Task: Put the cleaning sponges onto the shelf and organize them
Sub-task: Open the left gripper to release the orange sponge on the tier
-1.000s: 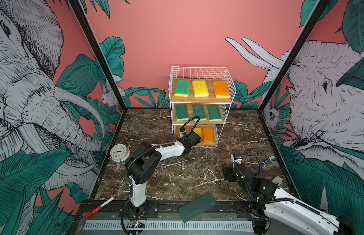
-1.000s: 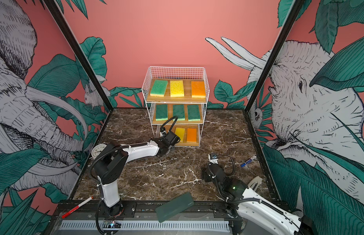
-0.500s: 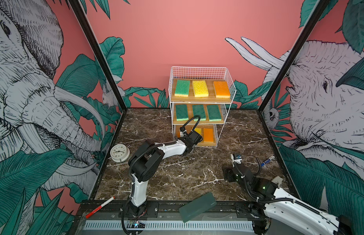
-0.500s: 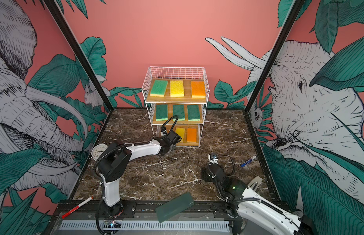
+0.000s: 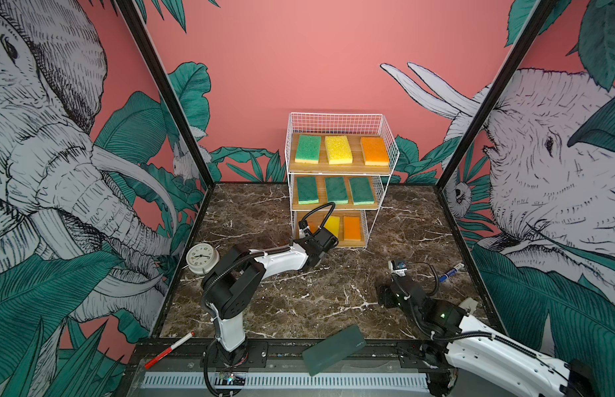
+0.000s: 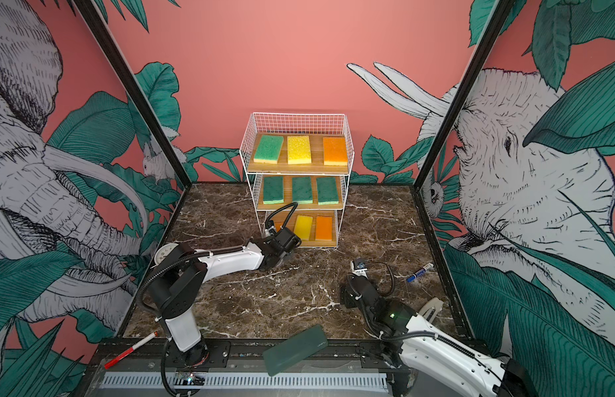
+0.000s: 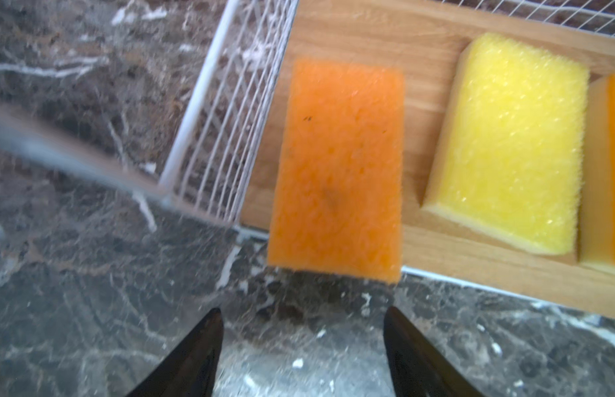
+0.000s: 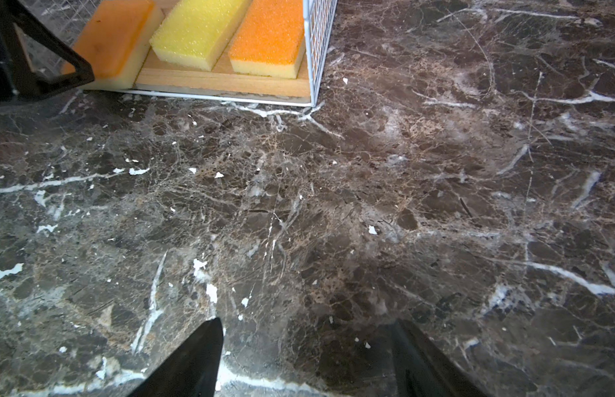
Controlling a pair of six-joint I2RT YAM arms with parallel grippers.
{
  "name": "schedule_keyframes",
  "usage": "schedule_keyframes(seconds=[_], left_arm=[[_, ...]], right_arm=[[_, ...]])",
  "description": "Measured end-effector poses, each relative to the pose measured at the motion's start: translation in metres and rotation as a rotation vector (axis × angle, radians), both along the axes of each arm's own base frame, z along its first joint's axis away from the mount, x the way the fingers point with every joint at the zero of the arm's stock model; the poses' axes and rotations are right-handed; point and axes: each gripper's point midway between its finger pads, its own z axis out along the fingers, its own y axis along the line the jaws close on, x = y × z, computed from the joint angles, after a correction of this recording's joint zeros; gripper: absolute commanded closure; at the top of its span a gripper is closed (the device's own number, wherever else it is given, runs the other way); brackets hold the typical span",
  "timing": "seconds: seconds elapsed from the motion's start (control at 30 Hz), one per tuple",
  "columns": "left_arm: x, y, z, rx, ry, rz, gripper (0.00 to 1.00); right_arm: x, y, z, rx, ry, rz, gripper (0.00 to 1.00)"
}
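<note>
The dark marble surface carries the white wire shelf at the back, an alarm clock near its left edge and a blue marker toward the right. On the shelf's top board a green sponge, a yellow sponge and an orange sponge lie side by side. The middle board holds three dark green sponges. On the bottom board an overhanging orange sponge juts past the front edge, beside a second yellow sponge and a last orange sponge.

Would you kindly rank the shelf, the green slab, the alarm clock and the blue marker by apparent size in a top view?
Largest to smallest:
1. shelf
2. green slab, though nearness to the camera flatters it
3. alarm clock
4. blue marker
</note>
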Motion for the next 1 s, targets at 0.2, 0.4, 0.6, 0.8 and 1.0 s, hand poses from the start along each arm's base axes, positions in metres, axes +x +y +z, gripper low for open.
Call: schedule_keyframes(seconds=[0.2, 0.4, 0.6, 0.8, 1.0], left_arm=[[-0.012, 0.006, -0.014, -0.029, 0.03, 0.008, 0.49], [-0.006, -0.005, -0.011, -0.092, 0.0, 0.01, 0.6], [-0.004, -0.006, -0.01, -0.109, -0.008, 0.018, 0.6], [-0.003, -0.005, -0.01, -0.121, -0.011, 0.039, 0.62], [0.0, 0.0, -0.009, -0.119, -0.018, 0.055, 0.67]], right_arm=[[0.001, 0.001, 0.001, 0.001, -0.001, 0.0, 0.2], [0.003, 0.003, 0.009, 0.013, -0.012, 0.0, 0.2], [0.004, 0.005, 0.006, -0.005, 0.007, 0.003, 0.2], [0.005, 0.01, 0.007, -0.016, 0.023, 0.017, 0.2], [0.006, 0.012, 0.008, -0.01, 0.023, 0.021, 0.2]])
